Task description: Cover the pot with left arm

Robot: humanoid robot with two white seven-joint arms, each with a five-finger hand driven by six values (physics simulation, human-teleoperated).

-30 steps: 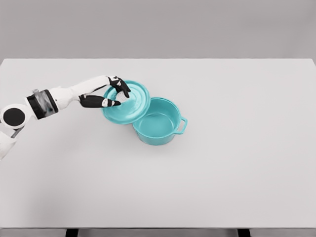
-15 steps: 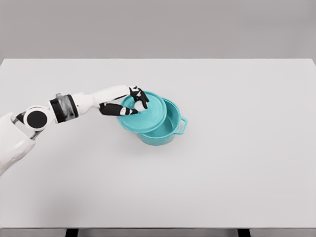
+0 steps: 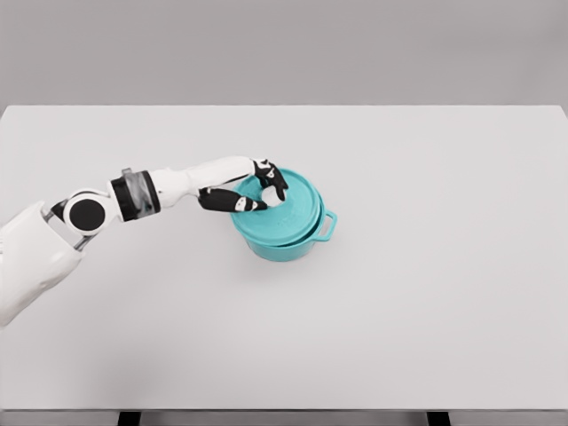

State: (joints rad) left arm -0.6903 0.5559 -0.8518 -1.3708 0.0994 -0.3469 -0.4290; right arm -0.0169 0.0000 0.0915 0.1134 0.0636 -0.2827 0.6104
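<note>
Head view shows my left hand point(image 3: 257, 193) gripping the teal lid point(image 3: 282, 209) by its knob, nearly centred over the pot point(image 3: 297, 241), frame centre, lid offset slightly left.

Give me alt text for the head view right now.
The left robot hand holds a teal lid over a teal pot, nearly covering it, on a white table. The right arm is out of view.

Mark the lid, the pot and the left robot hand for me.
lid point(image 3: 297, 209), head view, bare top right of the knob.
pot point(image 3: 282, 250), head view, front wall under the lid.
left robot hand point(image 3: 257, 188), head view, middle of the hand.
</note>
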